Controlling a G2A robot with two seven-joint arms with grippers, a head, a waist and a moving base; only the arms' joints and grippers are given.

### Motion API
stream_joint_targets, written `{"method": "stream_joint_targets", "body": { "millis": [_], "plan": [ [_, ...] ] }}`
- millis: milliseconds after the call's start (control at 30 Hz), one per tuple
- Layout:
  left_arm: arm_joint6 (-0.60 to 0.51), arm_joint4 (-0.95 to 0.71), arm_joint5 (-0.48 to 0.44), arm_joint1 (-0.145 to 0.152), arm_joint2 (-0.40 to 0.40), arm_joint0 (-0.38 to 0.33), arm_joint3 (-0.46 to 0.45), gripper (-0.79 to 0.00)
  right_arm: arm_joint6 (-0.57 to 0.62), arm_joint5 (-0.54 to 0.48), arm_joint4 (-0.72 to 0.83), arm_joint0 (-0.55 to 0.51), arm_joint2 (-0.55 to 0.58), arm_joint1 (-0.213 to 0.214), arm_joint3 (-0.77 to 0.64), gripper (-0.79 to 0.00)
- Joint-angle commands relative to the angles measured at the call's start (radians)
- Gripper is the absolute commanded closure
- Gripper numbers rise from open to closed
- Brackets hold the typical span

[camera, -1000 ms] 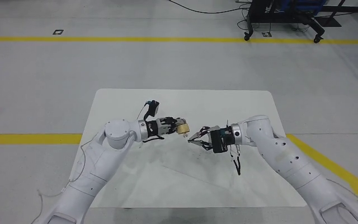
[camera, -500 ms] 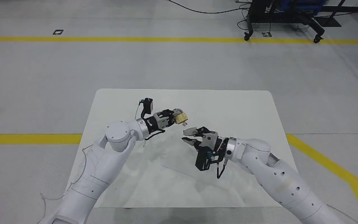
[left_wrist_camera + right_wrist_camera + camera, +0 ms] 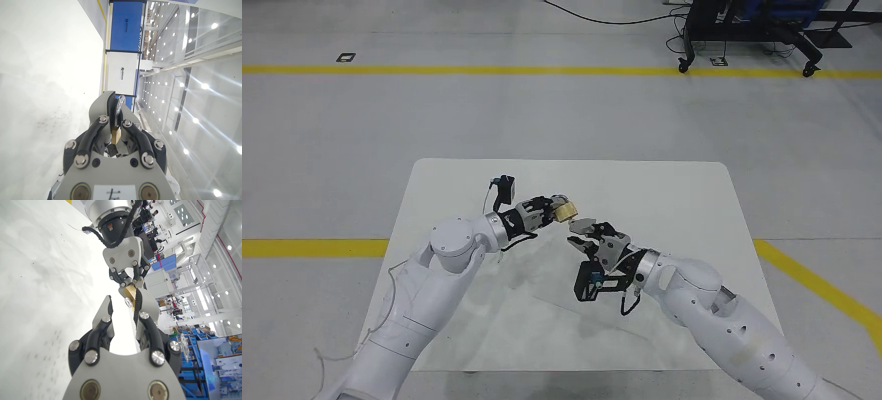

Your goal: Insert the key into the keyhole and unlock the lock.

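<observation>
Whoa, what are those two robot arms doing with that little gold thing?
The left gripper is shut on a small brass padlock and holds it up above the white table. A silver key looks to be sitting in the padlock's end already. The right gripper is open and right up at the key, seemingly with one finger on each side, not pinching it. So the key has not been turned yet.

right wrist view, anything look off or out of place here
Nothing damaged or askew. One oddity: the right tool is open and empty, while a silver piece, seemingly the key, already sticks out of the brass padlock clamped in the left tool.
</observation>
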Motion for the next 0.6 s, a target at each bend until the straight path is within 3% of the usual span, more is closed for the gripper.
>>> {"method": "stream_joint_targets", "body": {
  "millis": [0,100,200,567],
  "plan": [
    [-0.001,0.001,0.001,0.0,-0.001,0.001,-0.002,0.0,0.02,0.002,-0.002,0.005,-0.001,-0.003,0.004,-0.246],
    [-0.001,0.006,0.003,0.0,-0.002,0.004,-0.007,0.0,0.057,0.01,-0.01,0.012,-0.007,-0.01,0.007,-0.179],
    [-0.002,0.01,0.004,-0.001,-0.004,0.006,-0.01,0.0,0.077,0.016,-0.019,0.015,-0.015,-0.016,0.006,-0.003],
    [-0.005,0.025,0.003,-0.002,-0.006,0.013,-0.02,0.0,0.057,0.014,0.076,0.019,-0.003,-0.034,0.03,0.0]
  ]
}}
